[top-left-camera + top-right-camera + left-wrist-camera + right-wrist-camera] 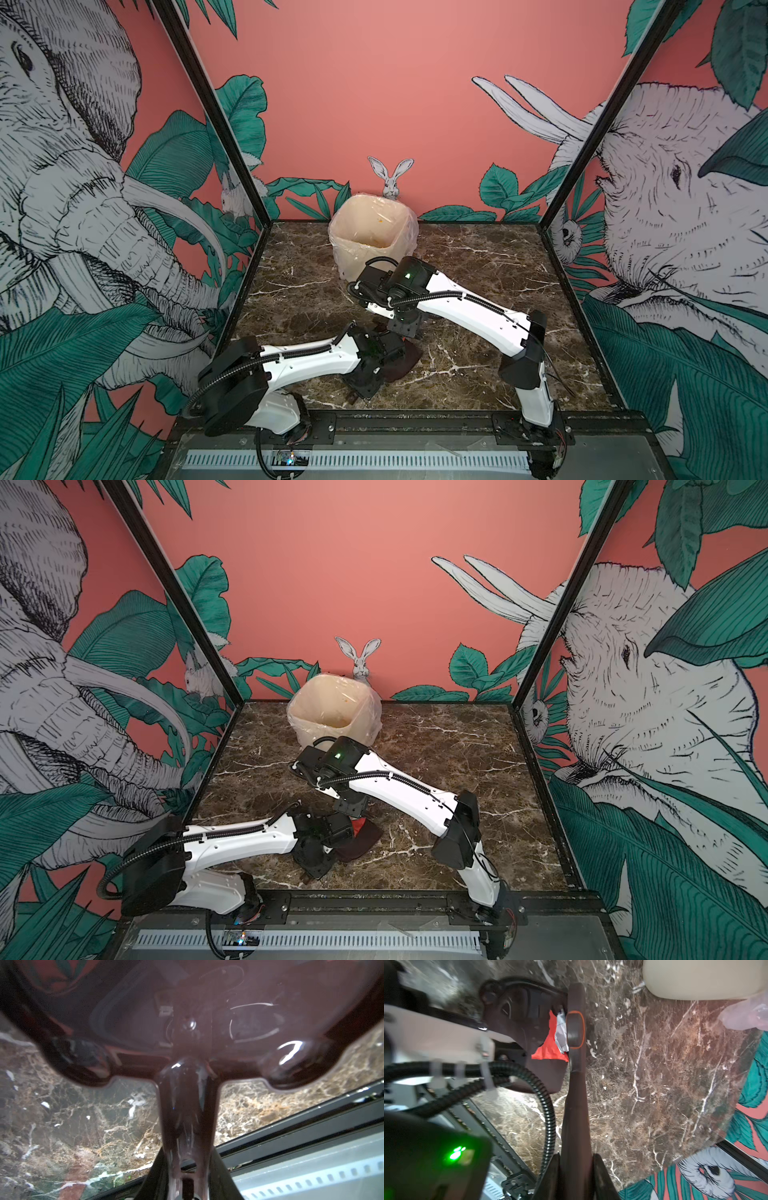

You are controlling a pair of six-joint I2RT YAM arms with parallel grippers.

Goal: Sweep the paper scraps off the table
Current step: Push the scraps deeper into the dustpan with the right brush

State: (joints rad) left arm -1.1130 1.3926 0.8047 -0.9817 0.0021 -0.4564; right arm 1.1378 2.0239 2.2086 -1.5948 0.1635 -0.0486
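Note:
My left gripper [188, 1153] is shut on the handle of a dark maroon dustpan [187, 1022], which rests on the marble table [72, 1115]. My right gripper [576, 1156] is shut on the handle of a dark brown brush [575, 1030]. A red paper scrap [550, 1049] and a white one [560, 1032] lie squeezed between the brush head and the dustpan [519, 1028]. In both top views the two grippers [363, 380] [405, 326] meet at the table's front middle over the dustpan [405, 359]. A bit of red scrap [359, 824] shows there.
A cream bin [370, 232] lined with a clear bag stands at the back middle of the table [478, 270]. A black metal frame [415, 417] borders the front edge. Printed wall panels enclose the left, right and back sides.

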